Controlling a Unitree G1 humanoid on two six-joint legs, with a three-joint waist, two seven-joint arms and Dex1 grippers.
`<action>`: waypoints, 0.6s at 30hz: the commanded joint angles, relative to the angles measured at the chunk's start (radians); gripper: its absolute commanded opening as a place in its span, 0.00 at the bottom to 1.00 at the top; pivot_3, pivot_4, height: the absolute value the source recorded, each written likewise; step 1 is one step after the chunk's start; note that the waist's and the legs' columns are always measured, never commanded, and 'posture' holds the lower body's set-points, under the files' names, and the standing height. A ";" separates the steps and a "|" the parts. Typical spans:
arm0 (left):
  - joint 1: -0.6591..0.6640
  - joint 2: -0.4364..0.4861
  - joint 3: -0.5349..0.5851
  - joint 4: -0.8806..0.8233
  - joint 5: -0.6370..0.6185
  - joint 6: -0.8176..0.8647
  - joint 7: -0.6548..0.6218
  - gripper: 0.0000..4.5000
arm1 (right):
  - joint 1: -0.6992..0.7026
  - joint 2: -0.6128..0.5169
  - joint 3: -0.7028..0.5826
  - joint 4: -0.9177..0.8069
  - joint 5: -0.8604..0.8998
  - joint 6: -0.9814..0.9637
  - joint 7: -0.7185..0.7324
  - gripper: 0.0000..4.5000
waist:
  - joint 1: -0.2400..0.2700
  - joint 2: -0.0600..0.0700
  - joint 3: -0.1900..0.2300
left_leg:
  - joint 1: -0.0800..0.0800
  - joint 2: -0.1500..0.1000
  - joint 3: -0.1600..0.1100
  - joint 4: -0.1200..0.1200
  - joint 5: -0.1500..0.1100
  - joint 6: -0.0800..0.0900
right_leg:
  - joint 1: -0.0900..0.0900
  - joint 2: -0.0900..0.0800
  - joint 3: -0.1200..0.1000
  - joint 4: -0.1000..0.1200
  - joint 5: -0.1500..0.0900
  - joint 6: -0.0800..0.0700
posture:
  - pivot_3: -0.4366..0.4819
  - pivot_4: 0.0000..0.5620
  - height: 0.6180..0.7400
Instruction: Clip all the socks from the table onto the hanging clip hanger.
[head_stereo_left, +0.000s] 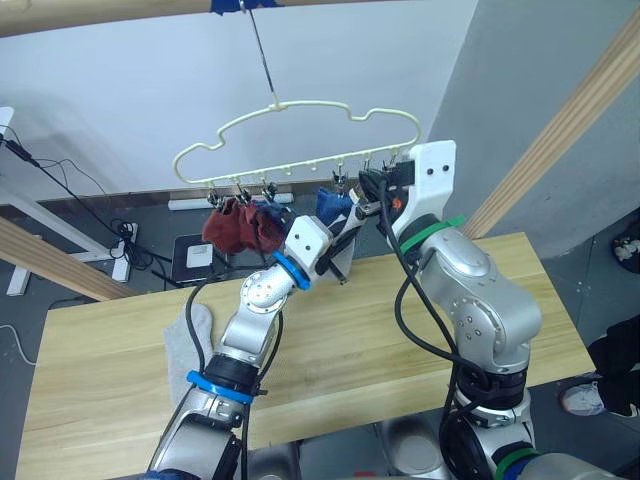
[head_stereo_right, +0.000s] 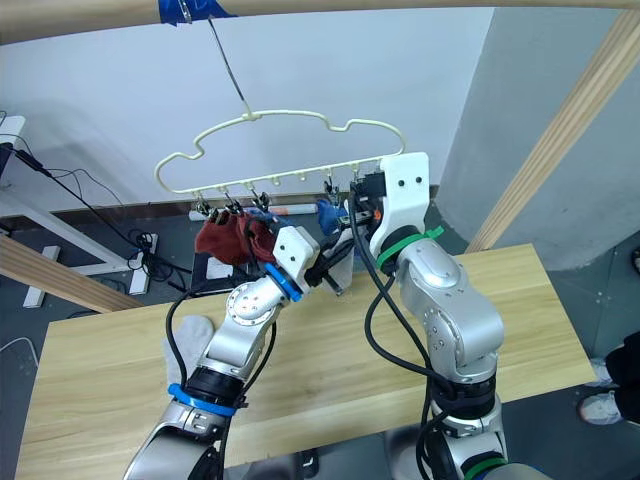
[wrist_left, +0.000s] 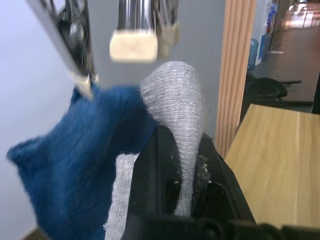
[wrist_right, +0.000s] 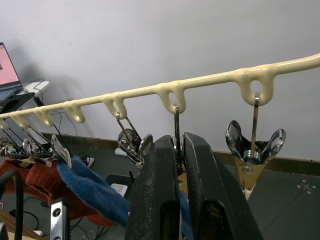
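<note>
Closest to you, the left gripper (wrist_left: 182, 165) has its two black fingers pressed onto a light grey sock (wrist_left: 175, 95), holding its rounded end up just under the metal clips of the clip hanger (head_stereo_left: 300, 130). Your right gripper (wrist_right: 181, 165) is raised to the same hanger's lower bar, its fingers pinched around one metal clip (wrist_right: 177, 127) between two neighbouring clips.

On the clip hanger, you can see a blue sock (head_stereo_left: 333, 205) hanging near the middle of the clip row, right beside the grey one. Toward the hanger's left end two rust-red socks (head_stereo_left: 238, 227) hang bunched together, with another blue sock (head_stereo_left: 270, 213) just beside them. The hanger's hook goes up to a wooden pole (head_stereo_left: 100, 15) marked with blue tape (head_stereo_left: 240, 5).

Below the hanger, the table (head_stereo_left: 350, 340) carries a second light grey sock (head_stereo_left: 188, 335), lying flat beside your left arm, under the hanger's left end. A wooden post (head_stereo_left: 560, 130) slants up past the hanger's right side.
</note>
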 joint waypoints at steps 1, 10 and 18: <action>-0.016 -0.006 -0.001 -0.020 0.000 -0.028 0.006 0.00 | -0.004 0.007 0.013 -0.050 0.020 0.002 0.000 0.00 | 0.000 0.000 0.000 | 0.000 0.000 0.000 0.000 0.000 0.000 | 0.000 0.000 0.000 0.000 0.000 0.000 | 0.15 0.54 0.98; -0.030 -0.011 0.001 -0.016 0.007 -0.008 0.025 0.00 | -0.001 0.005 0.020 -0.053 0.032 0.023 0.000 0.00 | 0.000 0.000 0.000 | 0.000 0.000 0.000 0.000 0.000 0.000 | 0.000 0.000 0.000 0.000 0.000 0.000 | 0.15 0.54 0.98; -0.041 -0.015 0.011 -0.012 0.004 0.001 0.049 0.00 | 0.008 -0.014 0.030 -0.057 0.026 0.023 -0.010 0.00 | 0.000 0.000 0.000 | 0.000 0.000 0.000 0.000 0.000 0.000 | 0.000 0.000 0.000 0.000 0.000 0.000 | 0.15 0.54 0.98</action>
